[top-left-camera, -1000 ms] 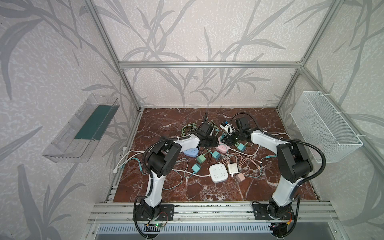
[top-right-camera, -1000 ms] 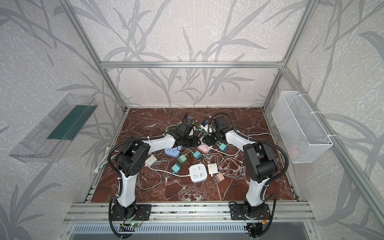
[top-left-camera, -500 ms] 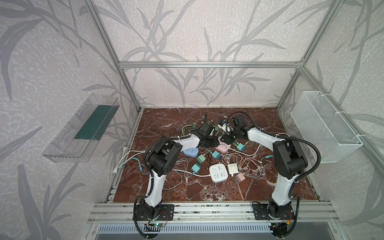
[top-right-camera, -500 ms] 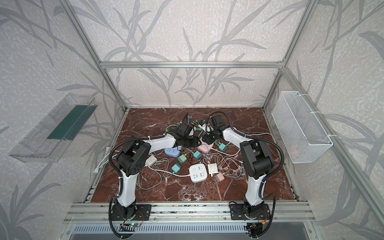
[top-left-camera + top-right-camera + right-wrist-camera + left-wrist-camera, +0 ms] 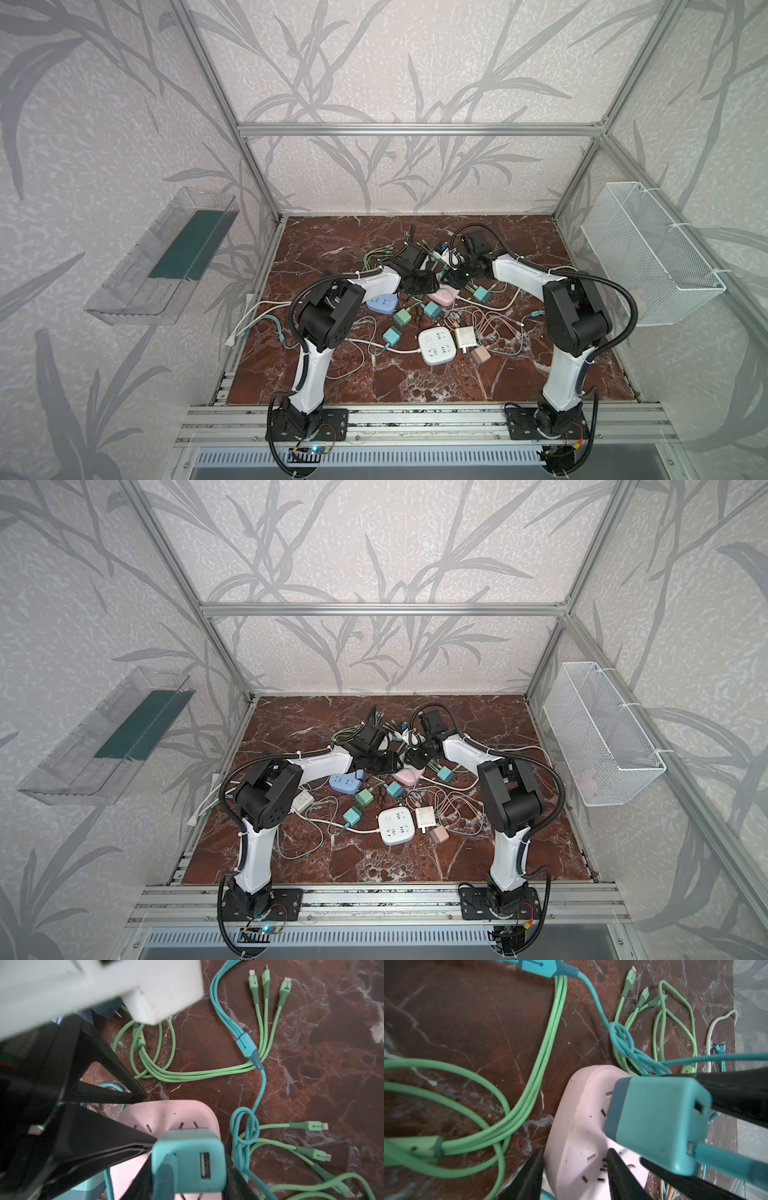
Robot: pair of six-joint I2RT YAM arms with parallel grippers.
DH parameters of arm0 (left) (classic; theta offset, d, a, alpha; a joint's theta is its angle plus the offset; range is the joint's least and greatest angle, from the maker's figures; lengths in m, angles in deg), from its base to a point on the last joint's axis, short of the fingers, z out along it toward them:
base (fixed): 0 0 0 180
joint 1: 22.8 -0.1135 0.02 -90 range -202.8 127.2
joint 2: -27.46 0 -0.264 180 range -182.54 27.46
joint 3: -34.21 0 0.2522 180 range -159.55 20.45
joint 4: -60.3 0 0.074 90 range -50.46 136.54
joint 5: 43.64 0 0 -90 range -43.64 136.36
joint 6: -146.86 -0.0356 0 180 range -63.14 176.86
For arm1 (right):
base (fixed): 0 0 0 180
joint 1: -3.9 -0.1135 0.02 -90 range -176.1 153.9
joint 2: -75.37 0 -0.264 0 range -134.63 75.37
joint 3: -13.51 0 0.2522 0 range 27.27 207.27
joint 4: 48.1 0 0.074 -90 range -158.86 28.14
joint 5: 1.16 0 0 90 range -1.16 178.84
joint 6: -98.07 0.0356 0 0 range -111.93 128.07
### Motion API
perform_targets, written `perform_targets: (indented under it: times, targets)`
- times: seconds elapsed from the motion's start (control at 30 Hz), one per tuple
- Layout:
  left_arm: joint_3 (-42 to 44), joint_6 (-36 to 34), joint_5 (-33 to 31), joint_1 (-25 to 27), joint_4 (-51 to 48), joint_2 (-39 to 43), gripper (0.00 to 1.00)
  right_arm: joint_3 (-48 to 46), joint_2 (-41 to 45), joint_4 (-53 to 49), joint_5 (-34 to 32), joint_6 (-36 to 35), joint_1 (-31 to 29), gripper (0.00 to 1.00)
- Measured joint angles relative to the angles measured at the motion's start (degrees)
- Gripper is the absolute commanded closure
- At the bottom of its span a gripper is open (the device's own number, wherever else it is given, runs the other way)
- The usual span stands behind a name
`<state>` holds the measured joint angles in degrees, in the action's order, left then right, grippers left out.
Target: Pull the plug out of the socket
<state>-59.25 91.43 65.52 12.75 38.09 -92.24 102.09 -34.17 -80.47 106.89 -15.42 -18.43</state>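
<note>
Plug (image 5: 654, 1122), a small teal block, stands in the top of the pink socket (image 5: 577, 1126). They are at the far middle of the worktop (image 5: 332, 249), among green cords (image 5: 529, 1084).

On the left, the left tool (image 5: 575, 1150) is partly open. Its two fingers pinch the edge of the socket, one on the side and one on the top.

On the right, the right tool (image 5: 188, 1167) has closed on the plug, with one finger on each side of it. A teal cord (image 5: 164, 1180) goes into the plug next to an empty port.

The plug sticks straight up from the flat socket. I think the next pull should go that way, straight up and off. The right arm should pull. The left arm should keep the socket down.
</note>
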Motion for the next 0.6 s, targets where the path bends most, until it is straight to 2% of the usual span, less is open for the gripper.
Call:
perform_targets:
  times: [0.3, 0.6]
  targets:
    - [-0.7, 0.2, -0.2, 0.0, -1.5, -0.1, 0.5, 0.0, 0.0, 0.1, 0.4, -0.1, 0.0, 0.82]
    - [-2.0, 0.9, -1.0, 0.0, -3.9, -0.5, 0.5, -0.8, 0.4, 1.0, 0.7, 1.0, 0.0, 0.86]
